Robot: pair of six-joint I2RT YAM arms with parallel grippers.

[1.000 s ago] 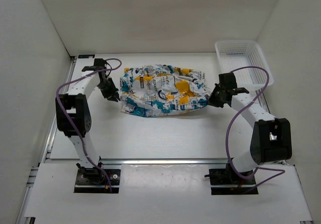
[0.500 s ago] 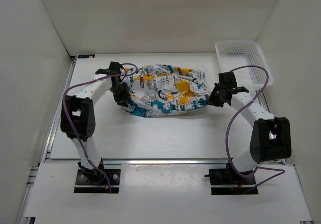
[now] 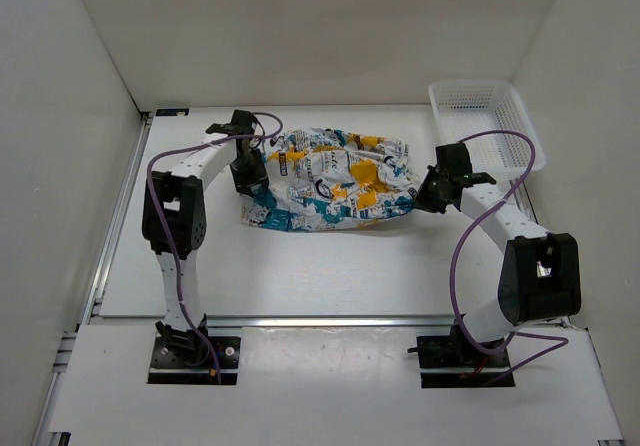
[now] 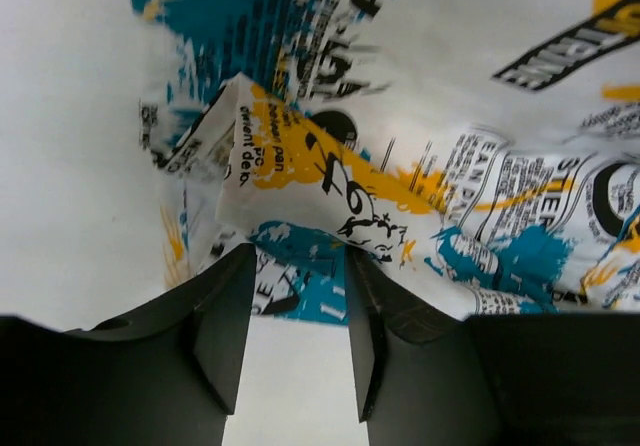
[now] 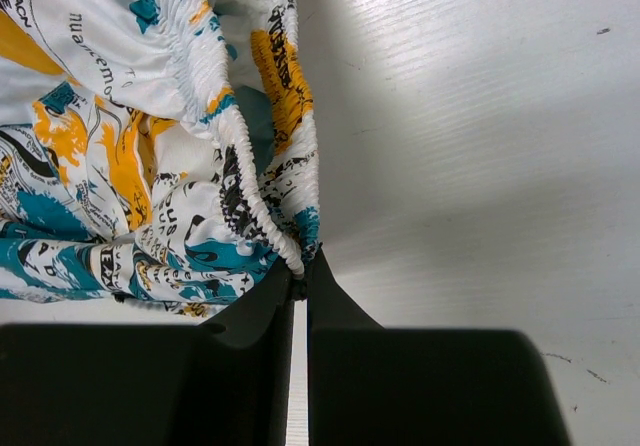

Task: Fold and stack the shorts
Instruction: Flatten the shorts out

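1 shorts (image 3: 330,181) | L jaws parted | R jaws nip waistband | white table (image 3: 330,266), walls (image 3: 320,36)

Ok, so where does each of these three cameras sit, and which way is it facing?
Top external: above and behind the bases, looking down on the table; both arms, shorts, mesh basket.
Left wrist: on the left gripper, facing down at a raised fold of the shorts; its open fingers show.
Right wrist: on the right gripper, facing down at the waistband its shut fingers pinch.
Shared: all see the shorts.
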